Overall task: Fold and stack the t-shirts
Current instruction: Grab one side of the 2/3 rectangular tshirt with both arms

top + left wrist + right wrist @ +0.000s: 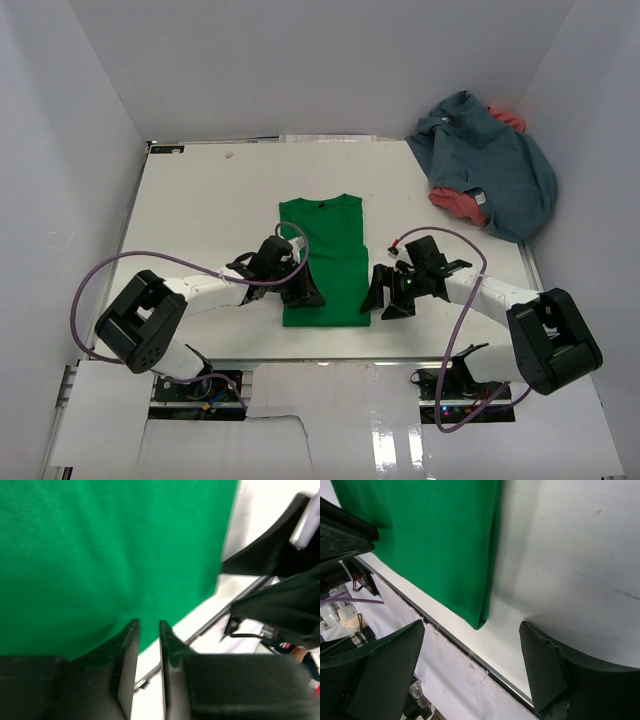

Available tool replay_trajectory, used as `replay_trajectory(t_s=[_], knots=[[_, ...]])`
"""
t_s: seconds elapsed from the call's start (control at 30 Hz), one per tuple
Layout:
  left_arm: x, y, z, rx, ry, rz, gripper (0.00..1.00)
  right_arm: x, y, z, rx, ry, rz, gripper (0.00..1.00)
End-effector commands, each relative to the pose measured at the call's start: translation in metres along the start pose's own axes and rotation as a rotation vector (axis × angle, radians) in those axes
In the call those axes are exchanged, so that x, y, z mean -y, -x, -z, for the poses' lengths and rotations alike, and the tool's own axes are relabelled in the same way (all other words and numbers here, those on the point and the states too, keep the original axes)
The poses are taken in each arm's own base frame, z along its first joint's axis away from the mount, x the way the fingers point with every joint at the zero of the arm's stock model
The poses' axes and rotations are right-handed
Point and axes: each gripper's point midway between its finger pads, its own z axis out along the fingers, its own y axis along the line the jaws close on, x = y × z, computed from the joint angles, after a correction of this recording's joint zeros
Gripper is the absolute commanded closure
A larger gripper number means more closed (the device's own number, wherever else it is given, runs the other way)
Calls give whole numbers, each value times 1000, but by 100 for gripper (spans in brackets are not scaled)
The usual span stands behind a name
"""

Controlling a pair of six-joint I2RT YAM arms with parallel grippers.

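Next, wide-open right gripper (386,303) should pinch green t-shirt's (322,260) near hem corner, matching nearly closed left gripper (303,293) (hold on cloth unconfirmed).

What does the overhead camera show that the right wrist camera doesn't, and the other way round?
Only overhead: the grey shirt and red shirt, heaped at the far right corner. Only the right wrist: the green shirt and its layered near corner up close, framed by the open right claw. Both: the green shirt lying on the white table.
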Motion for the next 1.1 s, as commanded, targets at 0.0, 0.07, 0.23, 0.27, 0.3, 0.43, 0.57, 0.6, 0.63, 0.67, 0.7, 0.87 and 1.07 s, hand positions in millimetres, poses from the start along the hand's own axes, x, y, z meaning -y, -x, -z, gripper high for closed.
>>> replay_trajectory(t_s=[0.0,0.07,0.23,0.27,0.3,0.43,0.57,0.6,0.63,0.67,0.7,0.87,1.07], knots=[[33,19,24,65,-31,-35,65,-9,-10,-6,-6,48,-14,17],[42,31,40,114,-3,-56,61,-11,-13,-10,-10,63,-10,17],[34,52,68,169,25,-16,54,-18,-20,-19,-34,82,-27,21],[22,48,69,153,36,6,54,-19,-20,-20,-28,86,-22,21],[20,46,74,140,13,24,54,-18,-22,-22,-34,83,-27,22],[-11,44,88,158,30,108,54,-16,-28,-26,-41,89,-53,26],[-24,25,87,119,52,151,54,-10,-33,-29,-38,87,-71,32],[-30,17,85,102,65,165,54,-11,-31,-30,-28,91,-66,36],[-33,13,85,93,67,170,54,-9,-32,-30,-26,85,-68,39],[-35,8,85,81,74,174,54,-7,-32,-30,-26,81,-73,43],[-41,2,84,68,87,180,53,-8,-31,-31,-21,87,-71,51],[-51,-14,90,37,125,187,52,-5,-32,-33,-23,77,-76,81],[-54,-23,96,47,131,203,49,-7,-28,-33,-8,77,-75,92]])
